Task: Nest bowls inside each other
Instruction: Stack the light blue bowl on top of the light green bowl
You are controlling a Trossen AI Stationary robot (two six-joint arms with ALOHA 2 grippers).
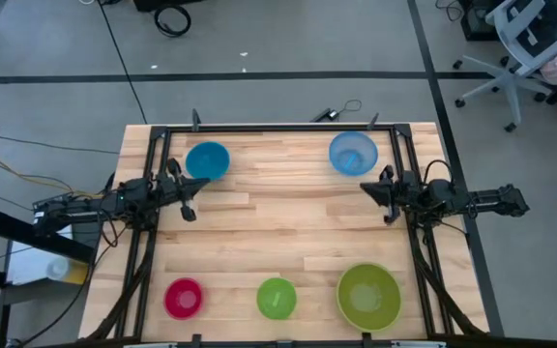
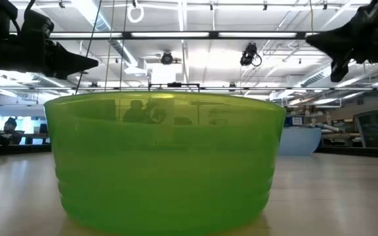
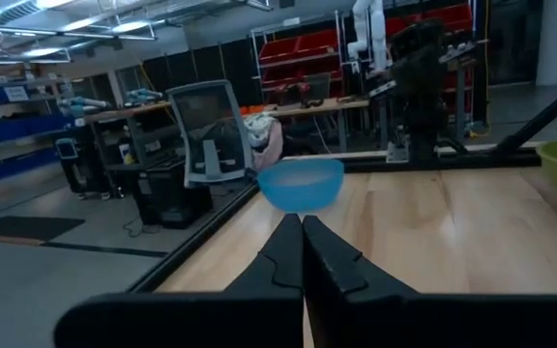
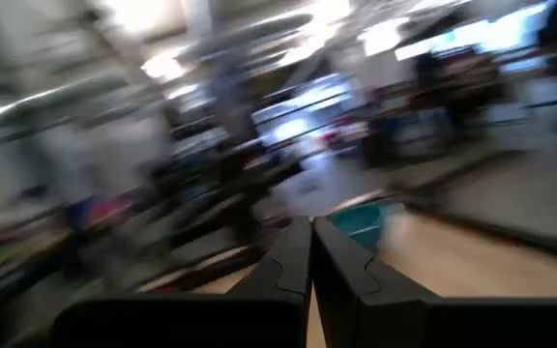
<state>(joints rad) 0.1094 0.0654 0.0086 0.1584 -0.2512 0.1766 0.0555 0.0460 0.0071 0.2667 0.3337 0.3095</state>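
Note:
Five bowls stand apart on the wooden table, each on its base with its mouth up. The bright cyan-blue bowl (image 1: 207, 159) and the pale blue bowl (image 1: 353, 153) are at the far side. The red-pink bowl (image 1: 184, 298), small green bowl (image 1: 277, 298) and large lime-green bowl (image 1: 368, 296) line the near edge. My left gripper (image 1: 197, 189) hovers shut at the table's left, level, pointing across at the pale blue bowl (image 3: 301, 184). My right gripper (image 1: 365, 188) hovers shut at the right, facing the cyan-blue bowl (image 4: 361, 220). Neither touches a bowl.
A black frame (image 1: 278, 127) runs along the table's far edge and down both sides behind the arms. The small green bowl (image 2: 166, 164) stands right before the low camera and fills its view. The table's middle (image 1: 278, 217) between the two grippers is bare wood.

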